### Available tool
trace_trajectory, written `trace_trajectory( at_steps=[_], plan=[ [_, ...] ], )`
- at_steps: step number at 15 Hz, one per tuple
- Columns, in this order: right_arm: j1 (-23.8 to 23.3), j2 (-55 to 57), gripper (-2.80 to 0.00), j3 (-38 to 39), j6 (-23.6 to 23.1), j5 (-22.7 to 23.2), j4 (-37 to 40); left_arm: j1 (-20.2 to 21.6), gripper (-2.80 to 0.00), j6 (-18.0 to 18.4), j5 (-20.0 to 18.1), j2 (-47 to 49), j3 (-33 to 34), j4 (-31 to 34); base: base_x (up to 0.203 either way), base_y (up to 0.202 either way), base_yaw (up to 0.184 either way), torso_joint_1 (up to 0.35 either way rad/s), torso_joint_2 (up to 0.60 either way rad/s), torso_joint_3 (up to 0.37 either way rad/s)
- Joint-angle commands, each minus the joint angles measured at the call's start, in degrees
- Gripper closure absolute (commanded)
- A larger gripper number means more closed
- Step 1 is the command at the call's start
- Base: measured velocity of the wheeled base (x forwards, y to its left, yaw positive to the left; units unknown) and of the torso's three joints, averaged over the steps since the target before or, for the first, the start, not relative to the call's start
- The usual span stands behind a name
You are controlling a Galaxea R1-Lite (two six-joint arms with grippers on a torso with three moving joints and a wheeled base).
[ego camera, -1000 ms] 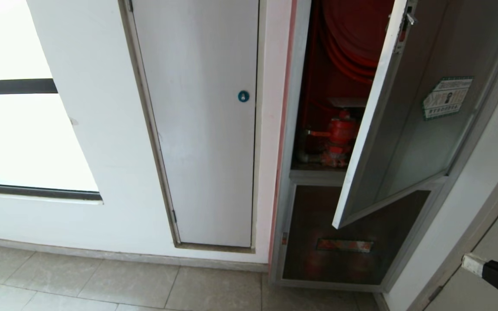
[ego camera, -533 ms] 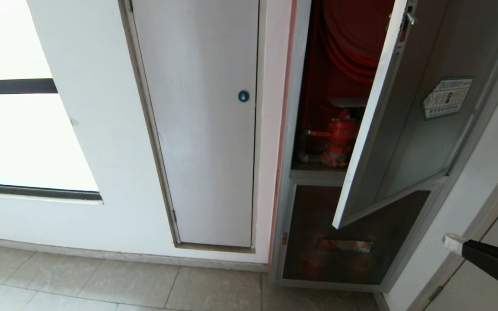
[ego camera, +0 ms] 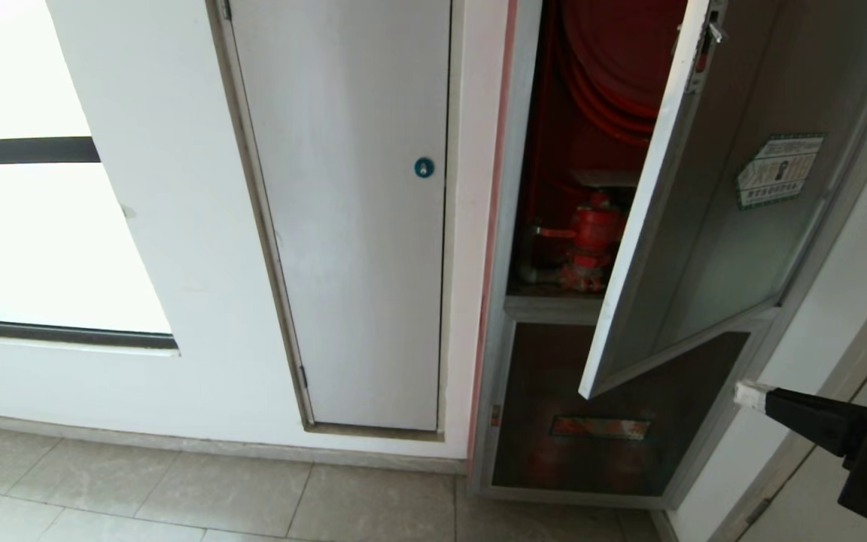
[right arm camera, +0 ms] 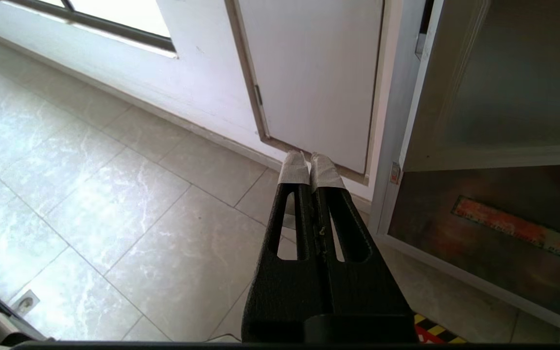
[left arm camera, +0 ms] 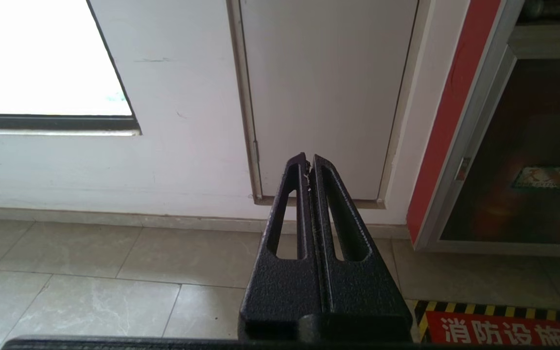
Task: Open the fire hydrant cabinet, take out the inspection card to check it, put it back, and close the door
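Observation:
The fire hydrant cabinet (ego camera: 505, 226) has its door (ego camera: 712, 248) swung partly open, its free edge towards me. The dark glass carries a green-bordered sticker (ego camera: 780, 169), and a small metal latch (ego camera: 701, 53) sits high on the edge. Inside I see the red hose reel (ego camera: 614, 68) and the red valve (ego camera: 593, 229). A pale flat sheet, the inspection card (ego camera: 603, 178), lies just above the valve. My right gripper (ego camera: 749, 394) (right arm camera: 309, 167) is shut and empty, with taped tips, below and right of the door's lower corner and apart from it. My left gripper (left arm camera: 307, 163) is parked low, shut.
A white door (ego camera: 351, 211) with a blue round lock (ego camera: 424, 168) stands left of the cabinet. A smaller dark glass panel (ego camera: 614, 406) closes the cabinet's lower part. A bright window (ego camera: 27, 226) is at far left. A red and yellow-black floor marking (left arm camera: 498, 330) lies before the cabinet.
My right gripper has risen and moved left in the head view, closer to the door's lower corner. The door and the left arm have not moved.

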Motion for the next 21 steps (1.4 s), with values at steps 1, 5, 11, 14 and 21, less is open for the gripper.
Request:
trace_trajectory(
  at_steps=[1, 5, 11, 14, 21],
  plan=[
    [0.9, 2.3, 0.0, -1.5, 0.0, 0.1, -0.2, 0.0, 0.0, 0.0, 0.0, 0.1, 0.4, 0.0, 0.0, 0.0, 0.0, 0.0, 0.0, 0.0],
    [2.1, 5.0, 0.0, -4.7, 2.2, 0.0, -0.2, 0.0, 0.0, 0.0, 0.0, 0.0, 0.4, 0.0, 0.0, 0.0, 0.0, 0.0, 0.0, 0.0],
    [2.1, 8.6, 0.0, -7.4, 2.3, -0.1, -0.3, 0.0, 0.0, 0.0, 0.0, 0.0, 0.4, 0.0, 0.0, 0.0, 0.0, 0.0, 0.0, 0.0],
    [2.1, 12.3, 0.0, -7.6, 3.4, -0.5, -7.1, 0.0, 0.0, 0.0, 0.0, 0.1, 0.4, 0.0, 0.0, 0.0, 0.0, 0.0, 0.0, 0.0],
    [6.1, 18.2, 0.0, -12.6, 4.9, -5.4, -9.4, 0.0, 0.0, 0.0, 0.0, 0.0, 0.4, 0.0, 0.0, 0.0, 0.0, 0.0, 0.0, 0.0]
  ],
)
